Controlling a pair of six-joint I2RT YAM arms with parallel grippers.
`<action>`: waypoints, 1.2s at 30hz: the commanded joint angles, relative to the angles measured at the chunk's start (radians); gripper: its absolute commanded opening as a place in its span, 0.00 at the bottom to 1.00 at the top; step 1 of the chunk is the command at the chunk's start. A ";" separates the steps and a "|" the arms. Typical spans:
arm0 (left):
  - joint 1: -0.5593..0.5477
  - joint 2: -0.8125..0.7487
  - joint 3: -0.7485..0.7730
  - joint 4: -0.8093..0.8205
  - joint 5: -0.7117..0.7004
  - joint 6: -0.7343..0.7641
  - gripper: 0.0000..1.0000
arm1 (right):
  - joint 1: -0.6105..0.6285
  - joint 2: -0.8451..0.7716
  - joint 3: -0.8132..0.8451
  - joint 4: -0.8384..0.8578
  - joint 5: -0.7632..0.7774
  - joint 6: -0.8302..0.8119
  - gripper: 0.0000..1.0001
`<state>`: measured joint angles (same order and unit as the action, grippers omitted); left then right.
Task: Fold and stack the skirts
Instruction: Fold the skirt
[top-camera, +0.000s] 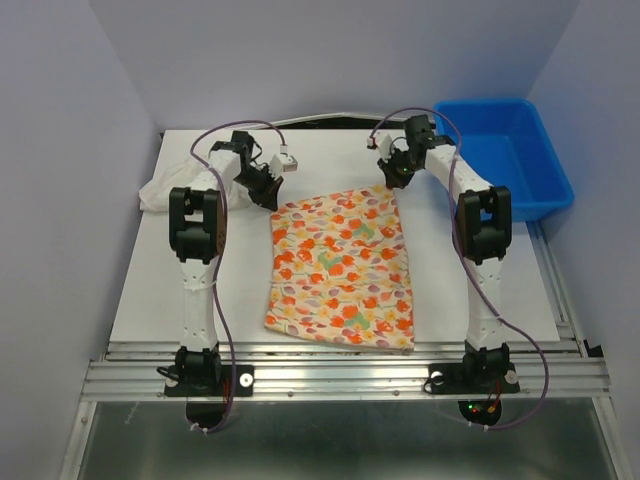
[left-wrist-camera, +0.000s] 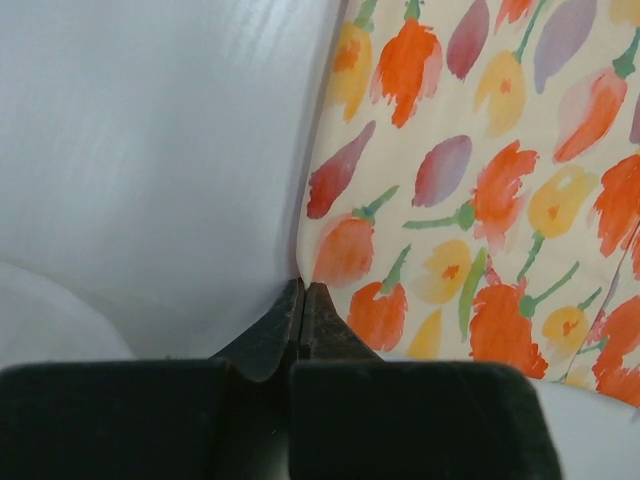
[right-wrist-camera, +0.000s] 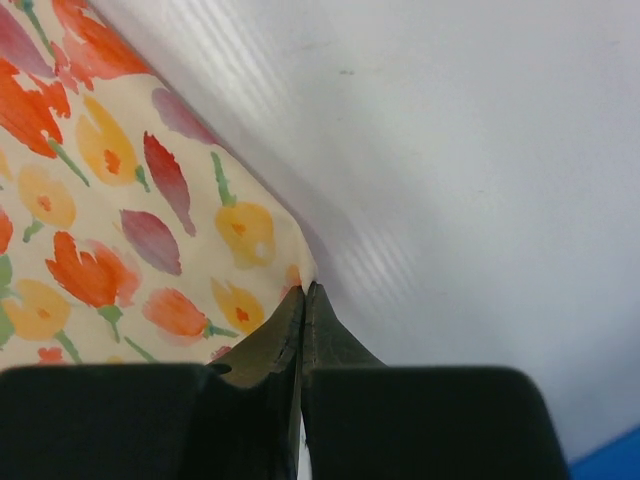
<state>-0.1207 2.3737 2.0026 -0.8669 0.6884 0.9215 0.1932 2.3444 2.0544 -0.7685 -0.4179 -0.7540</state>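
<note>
One printed skirt (top-camera: 340, 270) lies flat mid-desk, wider end toward the near edge. At its far corners, your left gripper (left-wrist-camera: 303, 292) and right gripper (right-wrist-camera: 305, 294) each have fingers pressed together, pinching the cloth. Farther back: white skirt (top-camera: 158, 192) bunched by the left edge, blue bin (top-camera: 500, 165) at the far right corner.

Setting: robotics lab cell. Evidence: partition walls (top-camera: 60, 150), white tabletop (top-camera: 150, 300), left arm (top-camera: 197, 270) and right arm (top-camera: 482, 270) bolted to aluminium rail frame (top-camera: 340, 376).
</note>
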 joint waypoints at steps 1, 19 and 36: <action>0.001 -0.155 -0.039 0.164 -0.038 -0.093 0.00 | -0.001 -0.017 0.139 0.118 0.067 0.028 0.01; -0.089 -0.910 -0.954 0.756 -0.263 -0.055 0.00 | -0.011 -0.552 -0.451 0.132 -0.018 -0.116 0.01; -0.263 -1.147 -1.466 0.799 -0.455 0.030 0.00 | 0.106 -0.858 -1.173 0.380 0.028 0.030 0.01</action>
<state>-0.3843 1.1397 0.5076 -0.0929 0.3237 0.9634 0.3069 1.4487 0.8875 -0.5400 -0.4870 -0.7876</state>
